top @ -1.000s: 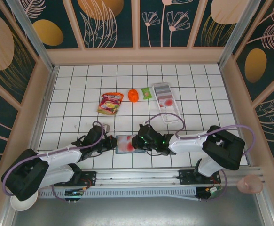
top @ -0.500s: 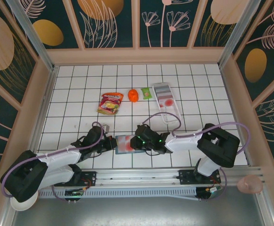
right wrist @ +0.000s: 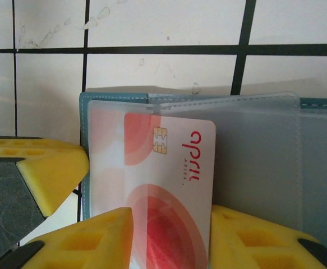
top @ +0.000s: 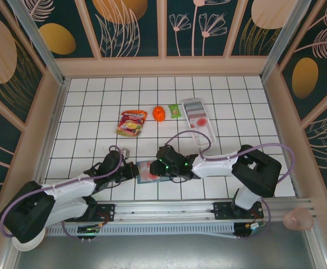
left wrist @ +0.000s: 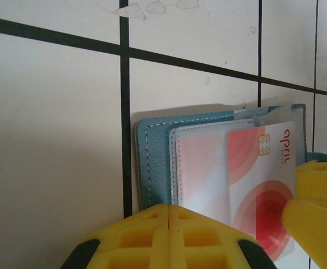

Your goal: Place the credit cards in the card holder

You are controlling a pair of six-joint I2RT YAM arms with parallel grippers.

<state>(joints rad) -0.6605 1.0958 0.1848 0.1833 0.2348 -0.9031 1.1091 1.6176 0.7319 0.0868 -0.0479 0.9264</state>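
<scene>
right arm | elbow has swung left, forearm pulled in closer to the left arm | right fingers (top: 162,166) | crept left along the worktop (top: 96,112), now further over the wallet (top: 145,171) | wallet | less of it left showing between the two arms than a second ago

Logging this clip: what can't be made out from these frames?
- Top external: the card holder is mostly covered by the left gripper and right gripper.
- Right wrist: the credit card is cut off at the frame's bottom edge, so gripped or merely pushed is unclear.
- Left wrist: closed pads hide what they pinch.
- Top external: the white tray contents are too small.
</scene>
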